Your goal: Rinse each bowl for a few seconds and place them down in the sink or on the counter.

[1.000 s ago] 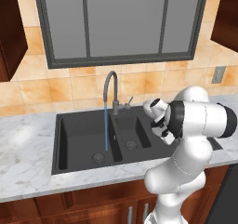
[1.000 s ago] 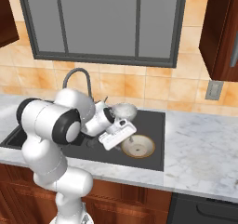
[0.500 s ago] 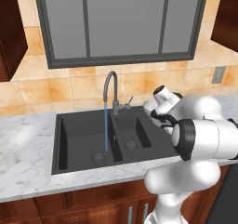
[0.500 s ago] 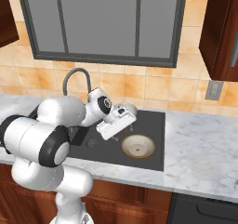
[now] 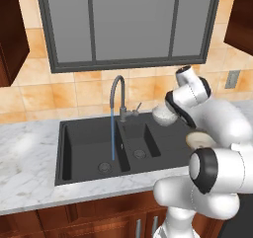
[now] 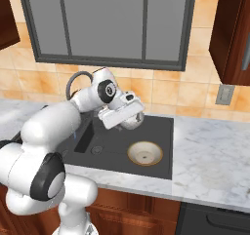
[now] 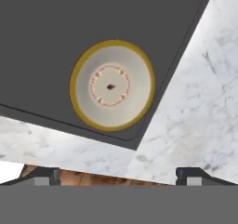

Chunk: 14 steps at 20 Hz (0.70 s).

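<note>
The gripper [image 7: 118,174] hangs above the drainboard with jaws wide apart, holding nothing. The tan bowl [image 6: 145,153] sits upright on the sink [image 6: 161,127] drainboard near its front right corner. The speckled bowl [image 5: 164,115] stands on the drainboard's back edge. Water runs from the tap [image 5: 117,96] into the big basin; marble counter [image 6: 215,161] lies on either side

- A shallow bowl [image 7: 111,85] with a tan-brown rim and pale inside is seen upright on the flat drainboard of the matte black sink [image 6: 161,127].
- A deep whitish speckled bowl [image 5: 164,115] is seen at the sink's back edge, just right of the running tap [image 5: 117,94].
</note>
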Motion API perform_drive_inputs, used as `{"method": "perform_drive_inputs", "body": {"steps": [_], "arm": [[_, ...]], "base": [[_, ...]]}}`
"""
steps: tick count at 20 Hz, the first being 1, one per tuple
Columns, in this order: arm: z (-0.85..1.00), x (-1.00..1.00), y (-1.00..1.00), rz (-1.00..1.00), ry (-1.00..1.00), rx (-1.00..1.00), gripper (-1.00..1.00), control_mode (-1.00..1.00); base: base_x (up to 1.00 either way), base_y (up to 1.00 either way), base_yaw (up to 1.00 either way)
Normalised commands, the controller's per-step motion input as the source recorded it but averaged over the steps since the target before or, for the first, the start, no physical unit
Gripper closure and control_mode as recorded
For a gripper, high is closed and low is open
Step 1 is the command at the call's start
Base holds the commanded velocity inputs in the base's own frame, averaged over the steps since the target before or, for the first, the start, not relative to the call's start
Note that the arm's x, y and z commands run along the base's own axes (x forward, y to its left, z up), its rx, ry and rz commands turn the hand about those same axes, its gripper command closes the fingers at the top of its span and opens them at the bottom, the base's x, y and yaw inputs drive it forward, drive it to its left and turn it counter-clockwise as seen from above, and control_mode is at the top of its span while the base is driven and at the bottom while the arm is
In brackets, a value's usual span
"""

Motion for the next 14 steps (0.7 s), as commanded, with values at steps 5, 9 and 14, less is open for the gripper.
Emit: {"method": "perform_drive_inputs", "body": {"steps": [5,9,14], "arm": [[1.00,-0.18,0.00,0.00,-0.06,0.11,-1.00,-1.00],[0.98,-0.22,0.00,0.00,-0.08,0.10,-1.00,-1.00],[0.84,-0.34,0.00,0.00,-0.17,0.05,-1.00,-1.00]], "base": [[0.00,0.00,0.00],[0.00,0.00,0.00],[0.00,0.00,0.00]]}}
